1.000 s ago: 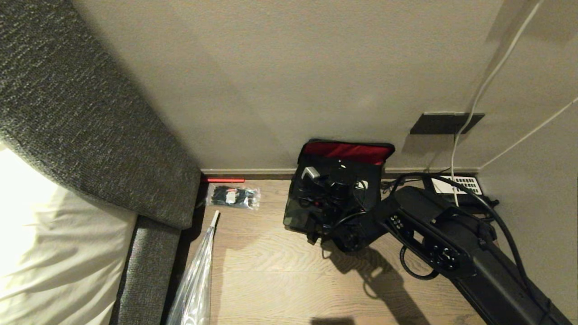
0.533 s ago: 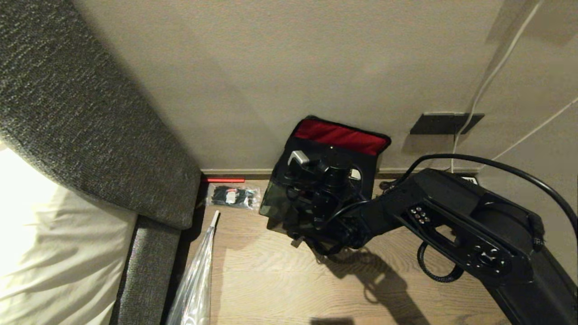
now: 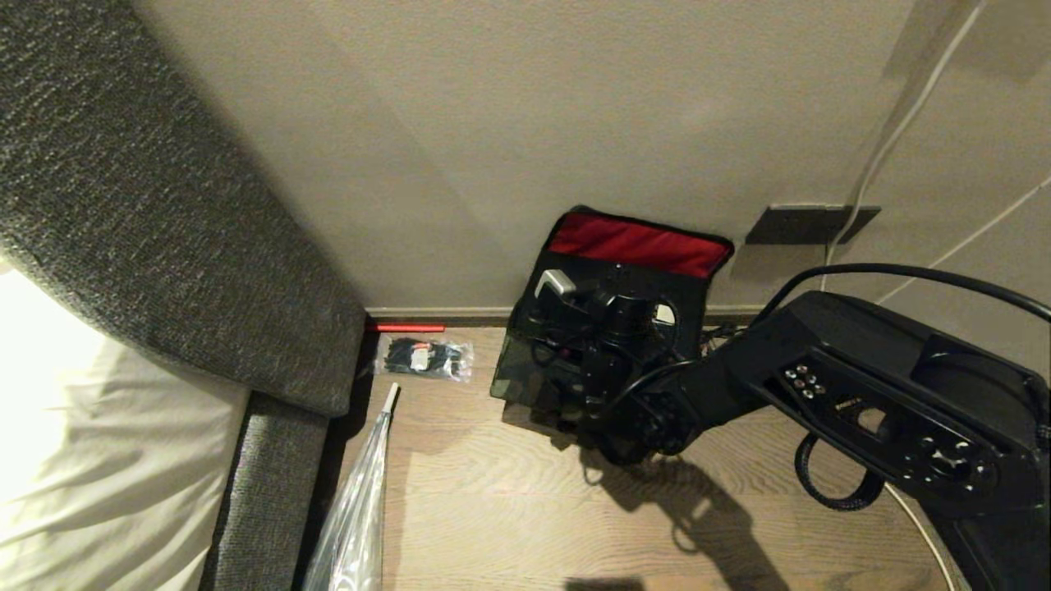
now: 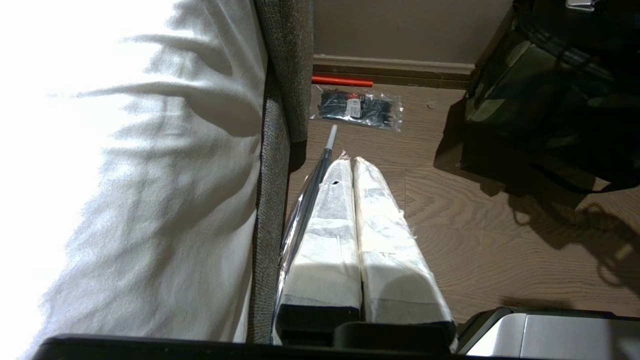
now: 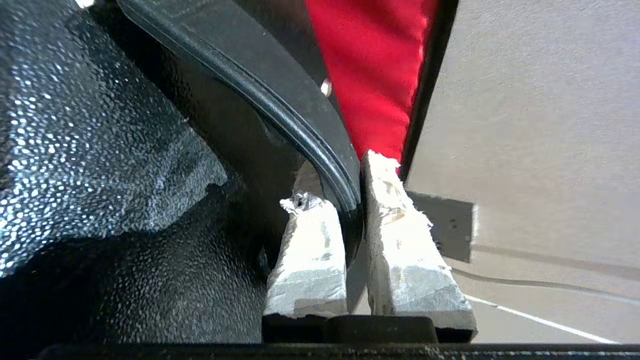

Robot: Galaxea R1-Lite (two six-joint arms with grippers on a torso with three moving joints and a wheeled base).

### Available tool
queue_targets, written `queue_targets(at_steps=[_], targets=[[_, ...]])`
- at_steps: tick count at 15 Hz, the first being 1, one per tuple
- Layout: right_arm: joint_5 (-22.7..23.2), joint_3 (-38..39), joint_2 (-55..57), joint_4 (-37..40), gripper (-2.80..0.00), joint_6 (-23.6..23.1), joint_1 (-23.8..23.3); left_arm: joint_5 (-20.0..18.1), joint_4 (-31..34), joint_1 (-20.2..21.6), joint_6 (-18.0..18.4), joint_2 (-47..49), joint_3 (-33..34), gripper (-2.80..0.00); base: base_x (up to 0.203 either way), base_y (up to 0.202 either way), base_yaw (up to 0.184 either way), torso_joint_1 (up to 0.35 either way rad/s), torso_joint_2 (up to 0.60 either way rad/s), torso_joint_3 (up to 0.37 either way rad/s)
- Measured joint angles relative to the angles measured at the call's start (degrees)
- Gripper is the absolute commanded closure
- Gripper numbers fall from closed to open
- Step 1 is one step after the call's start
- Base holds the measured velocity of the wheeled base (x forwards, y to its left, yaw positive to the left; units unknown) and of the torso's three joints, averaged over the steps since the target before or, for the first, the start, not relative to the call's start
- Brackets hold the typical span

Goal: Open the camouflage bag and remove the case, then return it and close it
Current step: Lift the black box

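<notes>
Against the wall (image 3: 460, 148), the open bag (image 3: 525, 373) hung above the floor, the right hand (image 5: 350, 200) pinching its black rim (image 5: 280, 115), the left hand (image 4: 352, 200) pressed together, idle.

Wood floor (image 3: 493, 501), camo bag (image 3: 525, 379), clear pkt (image 3: 424, 358), red stick (image 3: 408, 327)

No legible text, brand, number or sign. The label on the clear packet (image 3: 423, 358) is too small to read.
</notes>
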Motion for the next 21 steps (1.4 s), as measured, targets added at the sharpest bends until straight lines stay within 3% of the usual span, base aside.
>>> queue_targets(at_steps=[4,11,18,21], targets=[[4.0,3.3,-0.9,-0.5,0.0,0.4,-1.2,0.0,0.0,0.0,0.0,0.0,0.0,0.0,0.0,0.0,0.0,0.0,0.0,0.0],[4.1,5.1,-0.2,0.5,0.0,1.9,-2.3,0.0,0.0,0.0,0.0,0.0,0.0,0.0,0.0,0.0,0.0,0.0,0.0,0.0],[5.0,0.8,4.6,2.0,0.0,2.9,-3.6,0.0,0.0,0.0,0.0,0.0,0.0,0.0,0.0,0.0,0.0,0.0,0.0,0.0],[5.1,-5.0,7.7,6.2,0.0,6.5,-3.7,0.0,0.0,0.0,0.0,0.0,0.0,0.0,0.0,0.0,0.0,0.0,0.0,0.0]])
